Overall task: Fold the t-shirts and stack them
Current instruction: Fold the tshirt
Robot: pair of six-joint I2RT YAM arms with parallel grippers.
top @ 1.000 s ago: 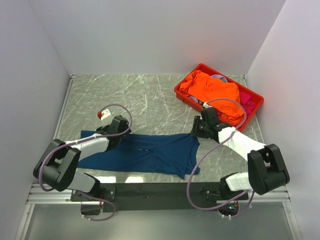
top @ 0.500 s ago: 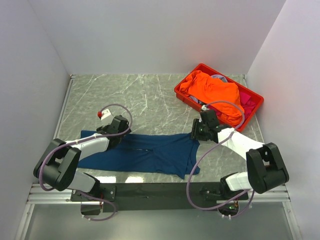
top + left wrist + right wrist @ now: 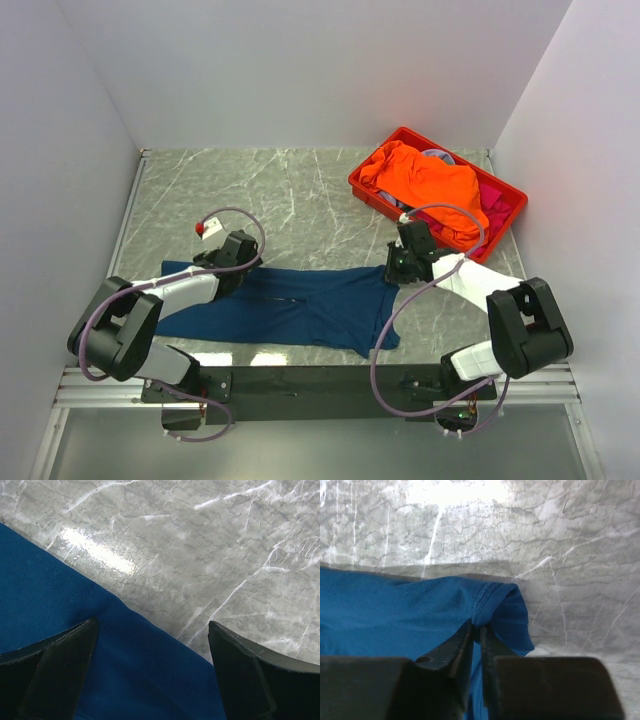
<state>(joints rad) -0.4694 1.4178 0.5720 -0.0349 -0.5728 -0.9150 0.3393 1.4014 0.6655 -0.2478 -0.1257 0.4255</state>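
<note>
The navy-blue t-shirt (image 3: 290,305) lay spread flat across the near part of the marble-patterned table (image 3: 250,190), its long side running left to right between the two arms.

Left arm: the left claw (image 3: 150,680) stood over the shirt's far left edge. Its jaws were wide apart. The left wrist view showed one dark finger (image 3: 55,670) above blue cloth and the other above the cloth's edge beside bare table. No cloth was pinched between them.

Right arm: the right claw (image 3: 476,630) was at the shirt's far right corner. Its jaws were drawn almost together and gripped a stitched hem there. In the right wrist view the cloth bunched into a small raised fold at the fingertips.

The red crate (image 3: 362,190) sat at the far right of the table, well apart from the spread shirt. The orange t-shirt (image 3: 420,180) was heaped in it and hung over its near rim. A magenta-pink t-shirt (image 3: 492,200) showed beside the orange one, toward the crate's right end.
</note>
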